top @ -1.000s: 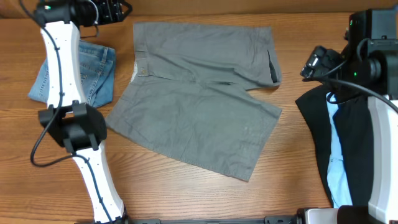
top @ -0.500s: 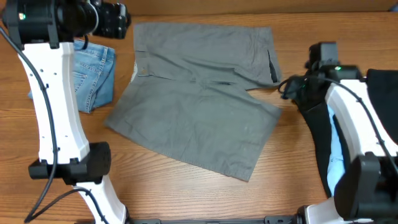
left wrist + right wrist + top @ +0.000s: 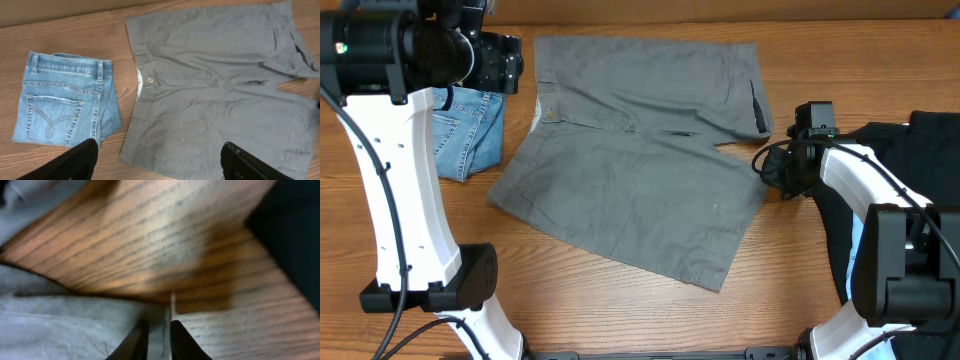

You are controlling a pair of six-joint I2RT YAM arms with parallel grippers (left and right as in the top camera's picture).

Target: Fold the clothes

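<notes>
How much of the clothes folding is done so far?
The denim shorts look folded already. The right gripper is at the edge of the spread-out grey shorts, not yet pinching it, seemingly about to start a fold; the left gripper hovers open. The black garments are left.

Work surface: a mid-brown wooden table (image 3: 590, 315) with grain running left to right. Lighting is even, and shadows are soft. A paler strip (image 3: 50, 12) borders the far edge, possibly a wall.
</notes>
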